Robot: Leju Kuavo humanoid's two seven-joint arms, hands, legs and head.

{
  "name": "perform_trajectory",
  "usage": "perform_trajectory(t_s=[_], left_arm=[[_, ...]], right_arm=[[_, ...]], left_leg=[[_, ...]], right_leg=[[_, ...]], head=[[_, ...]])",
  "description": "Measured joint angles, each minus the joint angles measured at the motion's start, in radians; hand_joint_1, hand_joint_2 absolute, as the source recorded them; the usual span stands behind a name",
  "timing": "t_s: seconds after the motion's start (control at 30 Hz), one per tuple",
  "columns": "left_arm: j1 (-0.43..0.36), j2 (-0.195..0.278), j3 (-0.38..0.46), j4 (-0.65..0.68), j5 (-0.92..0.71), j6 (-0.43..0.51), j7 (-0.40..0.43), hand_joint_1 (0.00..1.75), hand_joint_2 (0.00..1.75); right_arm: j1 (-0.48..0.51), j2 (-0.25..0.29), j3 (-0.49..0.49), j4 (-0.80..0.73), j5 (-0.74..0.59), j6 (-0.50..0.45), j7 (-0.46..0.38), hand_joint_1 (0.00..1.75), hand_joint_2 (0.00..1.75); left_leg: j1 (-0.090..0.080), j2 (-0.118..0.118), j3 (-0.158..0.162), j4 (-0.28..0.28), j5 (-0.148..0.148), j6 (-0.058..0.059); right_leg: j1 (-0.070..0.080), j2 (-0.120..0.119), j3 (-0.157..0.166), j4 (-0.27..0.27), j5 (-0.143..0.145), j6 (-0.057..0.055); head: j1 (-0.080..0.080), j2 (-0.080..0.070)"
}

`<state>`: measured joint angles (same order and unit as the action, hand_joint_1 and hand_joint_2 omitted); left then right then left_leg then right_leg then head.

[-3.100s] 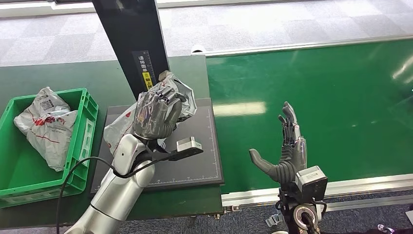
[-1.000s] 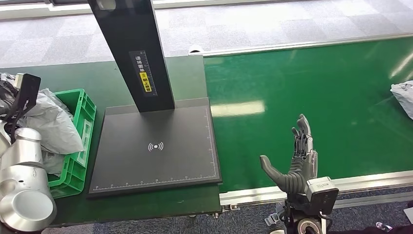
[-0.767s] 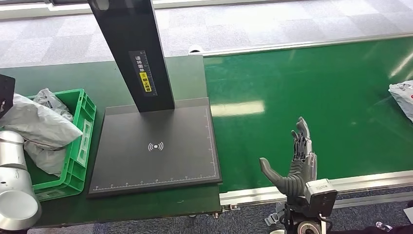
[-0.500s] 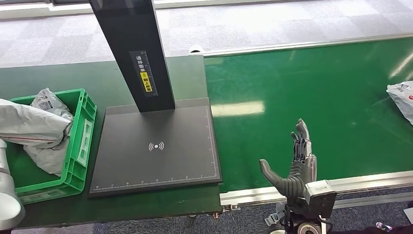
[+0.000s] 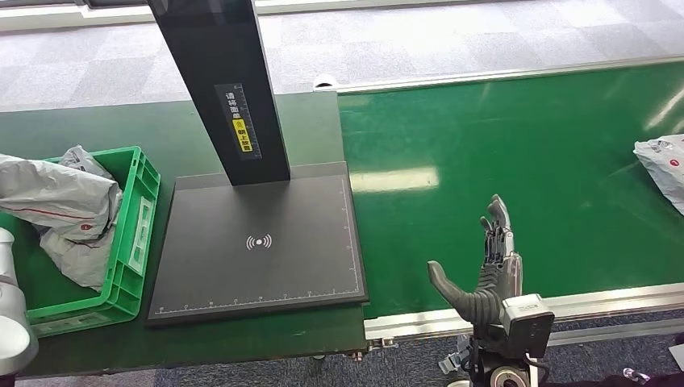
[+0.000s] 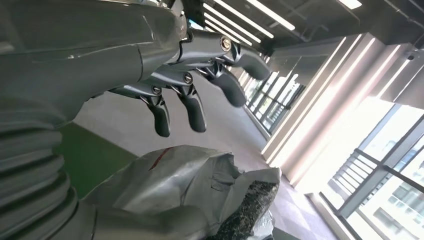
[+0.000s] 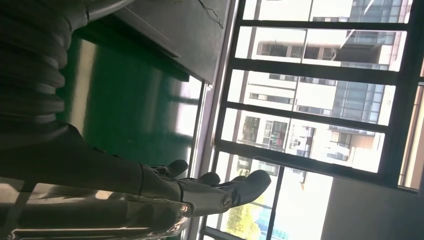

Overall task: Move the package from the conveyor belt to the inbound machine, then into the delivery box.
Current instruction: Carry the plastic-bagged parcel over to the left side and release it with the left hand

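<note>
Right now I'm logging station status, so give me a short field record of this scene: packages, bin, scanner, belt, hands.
bin: green crate, left of scanner
packages in bin: grey bags piled inside
scanner: black pad, nothing on it
belt: green, one grey package at its far right edge
left robot hand: open, fingers spread above a grey bag
right robot hand: open, held upright over belt's near edge

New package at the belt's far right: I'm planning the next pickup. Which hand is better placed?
Right. The right hand hangs open over the belt, on the package's side; the left hand is across at the green box.
</note>
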<state>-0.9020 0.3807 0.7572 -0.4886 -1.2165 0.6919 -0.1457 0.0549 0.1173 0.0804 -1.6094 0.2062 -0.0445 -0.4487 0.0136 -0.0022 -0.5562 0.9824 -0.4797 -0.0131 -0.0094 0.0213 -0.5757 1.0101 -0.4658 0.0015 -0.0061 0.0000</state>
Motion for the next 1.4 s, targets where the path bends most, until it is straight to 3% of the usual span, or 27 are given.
perform_trajectory(t_s=[0.1,0.13,0.23,0.43,0.57,0.7,0.83,0.97,1.2,1.3,1.4], left_arm=[[-0.018,-0.010,0.002,0.019,0.120,-0.030,-0.067,0.00,0.44],[-0.023,-0.014,0.003,0.022,0.163,-0.048,-0.088,0.00,0.44],[-0.036,-0.028,0.004,0.024,0.308,-0.121,-0.137,0.00,1.75],[-0.036,-0.066,-0.021,-0.014,0.630,-0.253,-0.212,0.00,1.75],[0.014,-0.103,-0.102,-0.113,0.861,-0.355,-0.212,0.00,1.75],[0.097,-0.138,-0.218,-0.251,1.002,-0.371,-0.210,0.00,1.75],[0.141,-0.144,-0.300,-0.325,1.079,-0.338,-0.203,0.00,1.75],[0.176,-0.143,-0.338,-0.362,1.214,-0.427,-0.224,0.00,1.75],[0.399,-0.226,-0.476,-0.621,1.445,-0.617,-0.220,0.00,1.75],[0.558,-0.301,-0.580,-0.756,1.496,-0.659,-0.315,0.00,1.75],[0.693,-0.371,-0.703,-0.860,1.513,-0.635,-0.396,0.00,1.75]], right_arm=[[-0.003,0.000,0.000,0.000,0.005,0.001,0.001,0.00,1.75],[-0.004,0.000,0.000,0.000,0.006,0.001,0.002,0.00,1.75],[-0.007,0.001,0.000,0.004,0.008,0.006,0.002,0.00,1.75],[-0.016,0.001,-0.001,0.018,0.009,0.011,0.001,0.00,1.75],[-0.022,0.000,-0.001,0.033,0.009,0.010,0.000,0.00,1.75],[-0.029,0.000,-0.001,0.052,0.009,0.008,-0.001,0.00,1.75],[-0.040,0.000,-0.001,0.064,0.009,0.005,-0.001,0.00,1.75],[-0.049,-0.002,-0.001,0.073,0.005,-0.006,0.006,0.00,1.75],[-0.067,-0.004,0.003,0.105,-0.014,-0.004,0.015,0.00,1.75],[-0.070,-0.004,0.014,0.120,-0.035,0.009,0.023,0.00,1.75],[-0.072,-0.003,0.028,0.135,-0.049,0.014,0.026,0.00,1.75]], left_leg=[[0.000,0.000,0.000,0.000,0.000,0.000],[0.000,0.000,0.000,0.000,0.000,0.000],[0.000,0.000,0.000,0.000,0.000,0.000],[0.000,0.000,0.000,0.000,0.000,0.000],[0.000,0.000,0.000,0.000,0.000,0.000],[0.000,0.000,0.000,0.000,0.000,0.000],[0.000,-0.001,-0.001,0.000,0.000,0.000],[0.000,-0.002,0.000,0.000,0.000,0.000],[-0.002,-0.002,-0.001,0.000,-0.001,0.000],[-0.004,-0.002,-0.001,0.000,-0.002,0.001],[-0.004,-0.003,-0.002,0.000,-0.002,0.002]], right_leg=[[0.000,0.000,0.000,0.000,0.000,0.000],[0.000,0.000,0.000,0.000,0.000,0.000],[0.000,0.000,0.000,0.000,0.000,0.000],[0.000,0.000,0.000,0.000,0.000,0.000],[0.000,0.000,0.000,0.000,0.000,0.000],[0.000,0.000,0.000,0.000,0.000,0.000],[0.000,0.000,0.000,0.000,0.000,0.000],[0.000,-0.001,0.000,0.000,0.000,0.000],[-0.002,-0.001,0.000,0.000,0.000,0.001],[-0.004,-0.001,0.000,-0.001,-0.001,0.002],[-0.004,-0.002,-0.001,-0.001,-0.002,0.003]], head=[[0.000,0.000],[0.000,0.000],[0.000,0.000],[0.000,0.000],[0.000,0.000],[0.000,0.000],[0.000,0.000],[0.000,0.000],[0.000,0.000],[0.000,0.000],[0.000,0.000]])
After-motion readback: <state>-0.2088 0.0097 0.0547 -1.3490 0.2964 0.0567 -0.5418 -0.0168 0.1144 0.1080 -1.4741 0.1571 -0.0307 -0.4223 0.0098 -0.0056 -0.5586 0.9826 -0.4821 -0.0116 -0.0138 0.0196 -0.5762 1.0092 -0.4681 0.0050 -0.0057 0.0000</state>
